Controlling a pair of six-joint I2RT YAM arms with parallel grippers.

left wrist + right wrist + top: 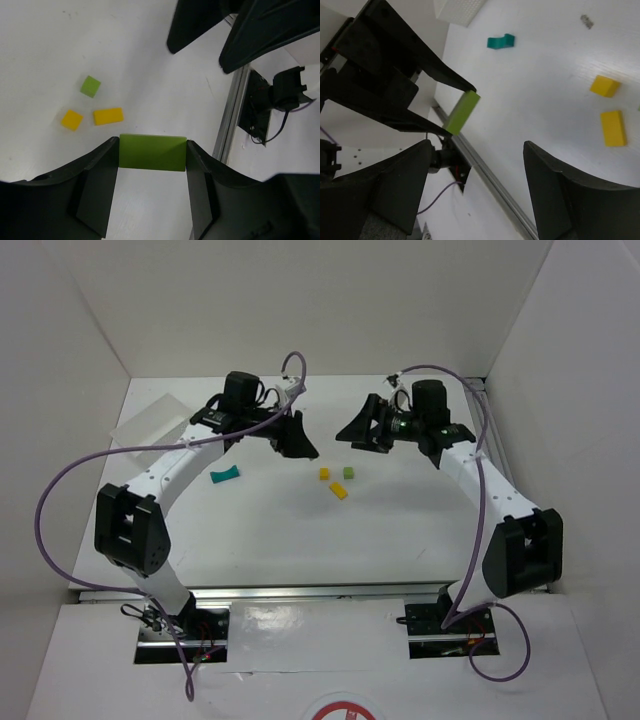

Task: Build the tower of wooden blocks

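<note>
My left gripper (152, 146) is shut on a flat light green block (152, 152), pinched between its fingertips and held above the table. The right wrist view shows that green block (462, 112) edge-on in the left gripper's black fingers. On the table lie a teal arch (226, 475), a yellow cube (324, 473), a small green cube (349, 472) and a longer yellow block (339, 490), all lying apart. My right gripper (477, 144) hangs open, facing the left one across the blocks, nothing between its fingers. In the top view the left gripper (296, 443) hides its block.
A white tray (150, 422) lies at the back left against the wall. White walls enclose the table on three sides. A metal rail (231, 107) runs along the near edge by the arm bases.
</note>
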